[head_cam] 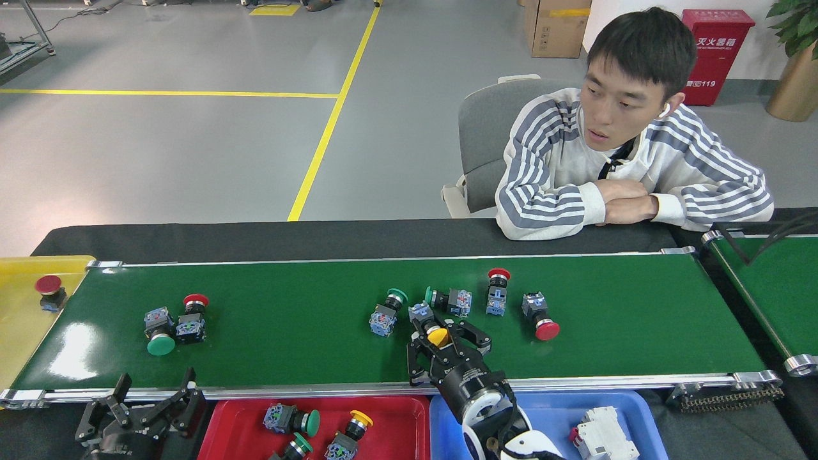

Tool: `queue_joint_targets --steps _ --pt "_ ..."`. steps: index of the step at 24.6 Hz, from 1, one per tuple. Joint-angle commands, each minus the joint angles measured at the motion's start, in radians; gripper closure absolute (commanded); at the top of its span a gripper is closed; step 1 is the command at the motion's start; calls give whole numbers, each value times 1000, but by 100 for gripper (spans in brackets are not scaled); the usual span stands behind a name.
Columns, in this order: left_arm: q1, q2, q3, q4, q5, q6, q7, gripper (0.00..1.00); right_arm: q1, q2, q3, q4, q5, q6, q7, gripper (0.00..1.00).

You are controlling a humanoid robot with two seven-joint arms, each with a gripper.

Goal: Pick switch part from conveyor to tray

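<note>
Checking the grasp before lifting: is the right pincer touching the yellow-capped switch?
Yes. In the head view the right pincer brackets the yellow-capped switch and has closed on it.

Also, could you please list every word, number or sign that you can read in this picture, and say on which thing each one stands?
"119": on the red box at the far right wall, white digits low on its front.
White Chinese characters on the same red box, upper line: too small for me to read surely.
Cardboard box: no readable print.
Switch parts on the conveyor and white part in the blue tray: markings too small to read.
</note>
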Motion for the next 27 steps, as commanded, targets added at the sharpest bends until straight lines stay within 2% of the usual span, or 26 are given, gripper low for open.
queue_joint_targets --steps 1,2,3,7,11,13,15,17,20,22,24,27 --pt "-41 29 4 34 4 8 6 0 33 -30 48 -83 -2 -65 -12 76" --pt "-57 38 4 53 4 6 6 0 56 -34 68 -108 -2 -91 -14 50" --pt "-70 47 4 71 6 6 6 0 81 -34 87 -125 -2 -114 -21 2" --pt "-149 75 1 188 6 5 6 0 98 -31 102 -133 -2 -194 -29 0" --pt "-244 93 -2 316 6 0 10 0 93 -27 84 -148 -9 -189 -53 0" --pt "-264 107 -2 359 7 -3 11 0 110 -28 -5 -179 -12 -168 -93 0" --pt "-274 115 -2 379 9 -3 11 0 188 -22 -148 -209 -12 -81 -103 0" --pt "-287 119 -4 401 9 -3 13 0 250 -15 -239 -229 -12 -22 -129 0" --pt "-325 121 -5 462 9 6 14 0 331 -16 -412 -232 -17 -15 -248 0" --pt "-380 122 -2 540 7 15 14 1 391 -16 -542 -237 -49 -21 -279 0" --pt "-437 130 -7 611 7 54 17 1 400 -18 -597 -229 -55 -18 -274 0" --pt "-489 135 -18 691 6 98 60 3 400 -16 -604 -228 -55 -15 -261 0"
